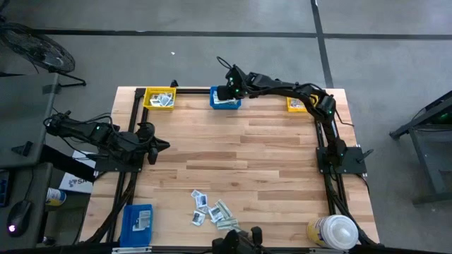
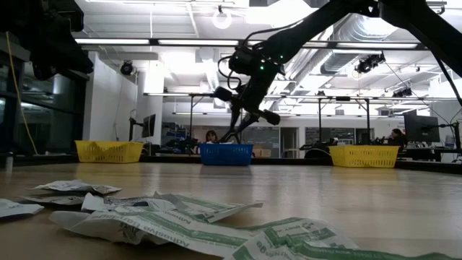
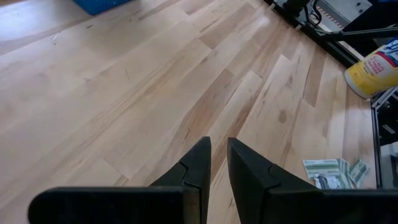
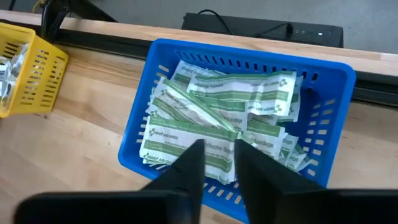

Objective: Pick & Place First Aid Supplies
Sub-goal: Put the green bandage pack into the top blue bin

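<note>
**Right tool hangs over the blue bin of green strips**

Right tool (image 1: 227,92) sits above the blue bin (image 1: 225,101) at the far edge of the counter (image 1: 247,155), its dark fingers (image 4: 189,163) a narrow gap apart with nothing between them. In the right wrist view the bin (image 4: 249,65) lies just under those fingers, filled with green-and-white strips (image 4: 239,96) piled across one another. In the low view the tool (image 2: 244,124) hangs just above the bin (image 2: 226,153).

Nearest the front edge, a loose pile of packets (image 1: 210,210) lies on the wood: squarish white ones and narrow green-and-white strips, some overlapping. In the low view they spread across the foreground (image 2: 166,220). A second blue bin (image 1: 138,220) sits at the front left corner, and a white-capped bottle (image 1: 336,230) stands at the front right.

Left tool (image 1: 161,147) waits over the left side of the counter, well apart from the pile. Its fingers (image 3: 198,168) stand close together, a slim gap showing, and hold nothing.

Along the far edge, a yellow bin (image 1: 160,98) with white packets stands left of the blue one, and another yellow bin (image 1: 296,104) stands to the right.
</note>
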